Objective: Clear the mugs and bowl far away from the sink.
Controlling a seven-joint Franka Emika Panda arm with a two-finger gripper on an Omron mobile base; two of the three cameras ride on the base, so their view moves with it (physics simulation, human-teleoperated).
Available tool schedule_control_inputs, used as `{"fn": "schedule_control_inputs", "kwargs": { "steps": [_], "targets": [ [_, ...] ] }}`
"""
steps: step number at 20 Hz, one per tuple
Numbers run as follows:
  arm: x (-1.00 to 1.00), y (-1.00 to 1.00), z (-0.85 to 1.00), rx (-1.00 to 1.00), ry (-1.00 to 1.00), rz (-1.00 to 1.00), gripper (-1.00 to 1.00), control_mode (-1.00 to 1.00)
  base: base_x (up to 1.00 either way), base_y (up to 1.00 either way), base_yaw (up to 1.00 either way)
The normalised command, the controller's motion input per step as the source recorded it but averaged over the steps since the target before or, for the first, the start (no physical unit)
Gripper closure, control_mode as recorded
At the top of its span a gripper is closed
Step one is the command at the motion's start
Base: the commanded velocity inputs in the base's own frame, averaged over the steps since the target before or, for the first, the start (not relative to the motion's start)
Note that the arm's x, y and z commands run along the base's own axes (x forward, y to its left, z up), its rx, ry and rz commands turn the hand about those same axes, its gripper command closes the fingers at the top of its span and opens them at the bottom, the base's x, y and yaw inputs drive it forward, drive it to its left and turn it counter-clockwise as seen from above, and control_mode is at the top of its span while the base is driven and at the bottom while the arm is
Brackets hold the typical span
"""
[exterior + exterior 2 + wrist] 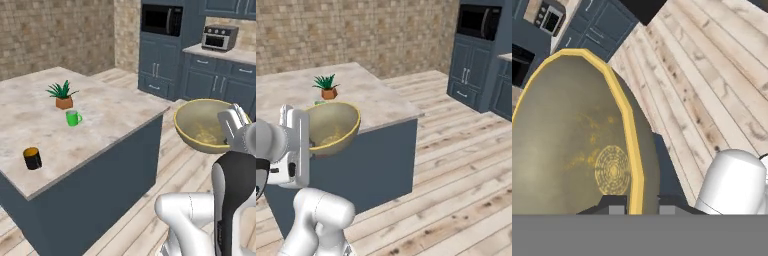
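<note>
My gripper [640,205] is shut on the yellowish rim of the olive-tan bowl [567,135]. The bowl [202,125] hangs tilted in the air off the island's right end, over the wooden floor. In the right base view the bowl [333,125] is in front of the island's near side, with the gripper [312,146] at its lower left rim. A bright green mug [73,118] stands upright on the island, just below the potted plant. A black mug [32,158] with an orange inside sits near the island's front left edge. The sink is out of view.
The marble-topped island [115,107] carries a terracotta-potted plant [63,95]. Dark blue cabinets with a built-in microwave [160,20] and a toaster oven [219,37] line the far wall. Wooden floor [456,165] lies open to the island's right.
</note>
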Motion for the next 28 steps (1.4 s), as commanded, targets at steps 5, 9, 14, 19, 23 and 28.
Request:
{"fn": "schedule_control_inputs", "kwargs": {
  "steps": [5,9,14,19,23,28],
  "targets": [
    [0.00,0.00,0.00,0.00,0.00,0.00,1.00,1.00,0.62,-0.92,0.37],
    [0.00,0.00,0.00,0.00,0.00,0.00,1.00,1.00,0.96,-0.79,0.24],
    [0.00,0.00,0.00,0.00,0.00,0.00,1.00,1.00,0.84,0.29,0.15],
    [0.00,0.00,0.00,0.00,0.00,0.00,1.00,1.00,0.49,0.30,0.31],
    [0.00,0.00,0.00,0.00,0.00,0.00,1.00,1.00,0.42,-0.07,0.42],
    [0.00,0.00,0.00,0.00,0.00,0.00,1.00,1.00,0.42,-0.19,0.46]
  ]
}}
